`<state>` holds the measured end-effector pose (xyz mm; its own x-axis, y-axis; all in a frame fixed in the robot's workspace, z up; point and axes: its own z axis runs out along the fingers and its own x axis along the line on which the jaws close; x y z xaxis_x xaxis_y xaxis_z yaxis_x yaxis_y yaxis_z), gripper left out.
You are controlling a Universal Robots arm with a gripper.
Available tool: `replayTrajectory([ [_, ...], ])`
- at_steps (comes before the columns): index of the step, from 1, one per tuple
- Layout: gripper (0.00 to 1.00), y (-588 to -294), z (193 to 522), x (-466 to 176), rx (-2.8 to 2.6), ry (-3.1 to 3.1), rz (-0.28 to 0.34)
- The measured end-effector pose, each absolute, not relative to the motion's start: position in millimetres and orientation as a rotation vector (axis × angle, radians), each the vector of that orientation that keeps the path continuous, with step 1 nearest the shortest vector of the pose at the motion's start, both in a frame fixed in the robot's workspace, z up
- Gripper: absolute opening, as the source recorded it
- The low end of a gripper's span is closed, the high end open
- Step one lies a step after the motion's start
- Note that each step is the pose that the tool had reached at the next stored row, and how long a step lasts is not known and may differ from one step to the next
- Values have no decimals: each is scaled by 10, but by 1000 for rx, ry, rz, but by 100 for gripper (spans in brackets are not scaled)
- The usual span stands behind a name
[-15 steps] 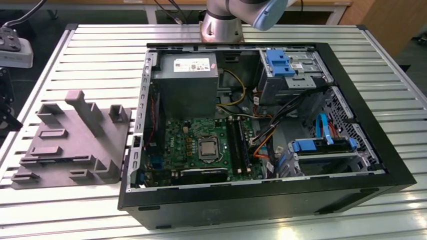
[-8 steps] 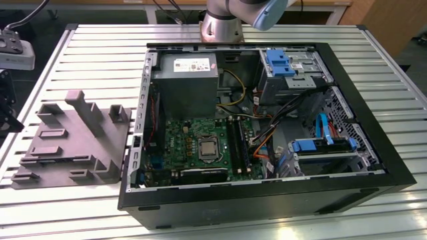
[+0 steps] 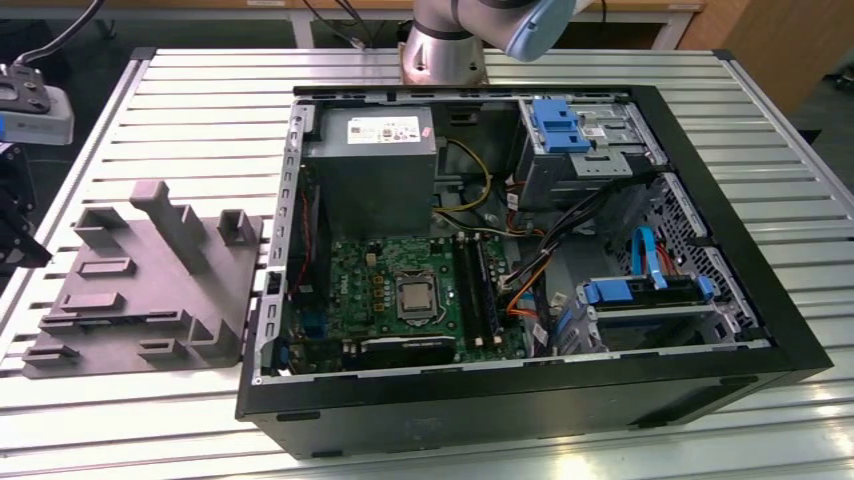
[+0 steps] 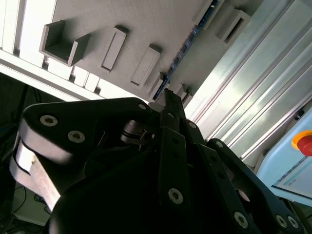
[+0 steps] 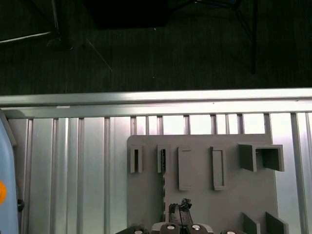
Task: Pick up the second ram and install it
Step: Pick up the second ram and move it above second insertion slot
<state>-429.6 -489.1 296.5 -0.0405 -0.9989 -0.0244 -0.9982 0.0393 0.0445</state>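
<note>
The second ram is a thin dark bluish strip standing on edge in a slot of the grey holder block. In the second wrist view the ram runs as a narrow blue line across the block. My gripper is black, and its fingers meet in a single tip with nothing between them. It hangs above the block, and its tip lies beside one end of the ram without touching it. In the exterior view the block lies to the left of the open computer case.
Inside the case, the green motherboard carries long black memory slots, with cables and blue drive brackets to the exterior view's right. The arm's base stands behind the case. A red button sits on a light blue panel on the slatted table.
</note>
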Motion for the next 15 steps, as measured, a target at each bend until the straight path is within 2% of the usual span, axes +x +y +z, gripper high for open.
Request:
replayTrajectory([
  [15, 11, -4891, 2905, -4296, 2167, -2255, -77],
])
